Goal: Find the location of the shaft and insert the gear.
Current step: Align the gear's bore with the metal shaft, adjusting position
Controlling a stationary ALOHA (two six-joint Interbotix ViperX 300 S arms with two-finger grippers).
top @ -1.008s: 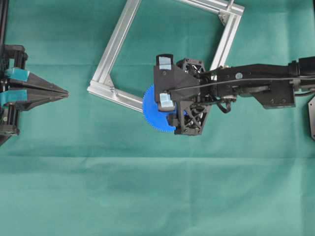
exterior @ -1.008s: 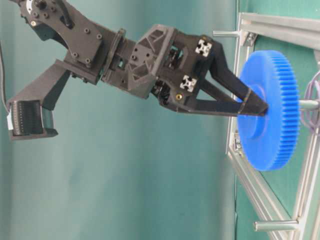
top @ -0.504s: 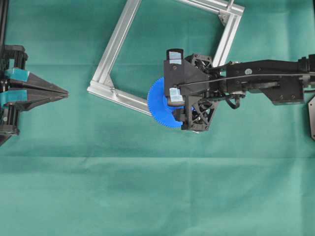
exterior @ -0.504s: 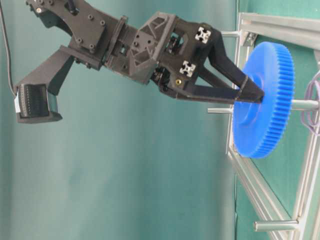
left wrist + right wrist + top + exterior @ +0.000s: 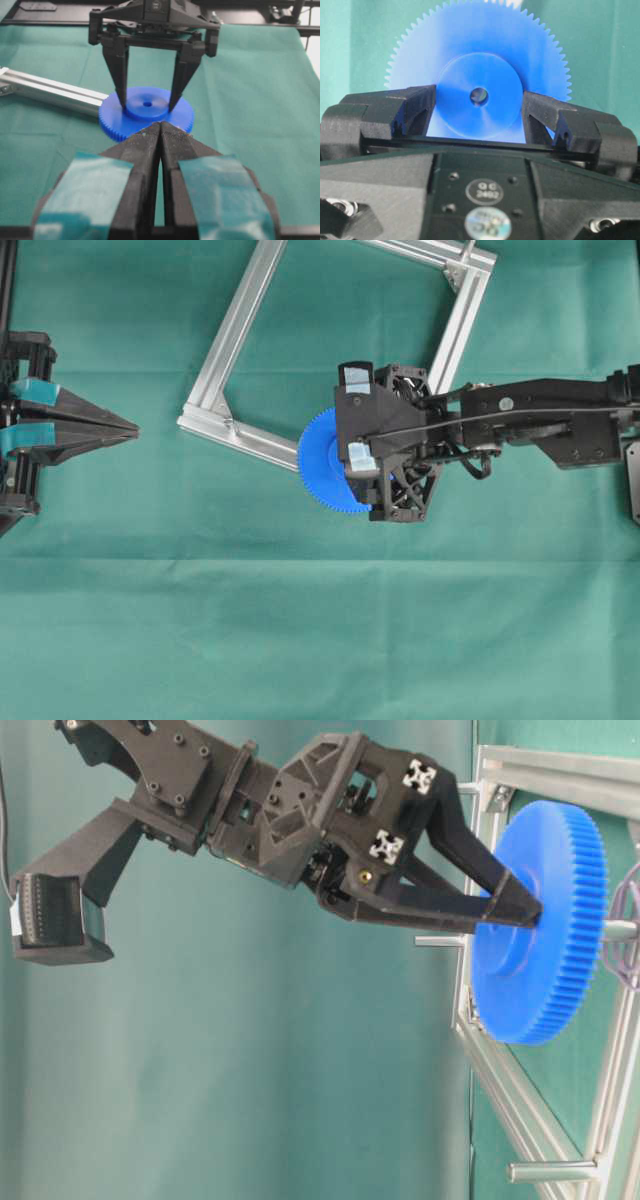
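Blue gear [image 5: 540, 925] gripped in right hand [image 5: 515, 910] over frame [image 5: 235, 330].

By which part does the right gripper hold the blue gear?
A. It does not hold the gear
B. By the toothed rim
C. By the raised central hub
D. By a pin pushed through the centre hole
C: the right gripper has one finger on each side of the gear's raised hub.

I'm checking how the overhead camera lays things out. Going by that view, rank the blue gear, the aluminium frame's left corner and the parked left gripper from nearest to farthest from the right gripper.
1. The blue gear, held by its hub in the right gripper, at centre.
2. The aluminium frame's left corner, further left.
3. The left gripper, at the far left edge, jaws closed.
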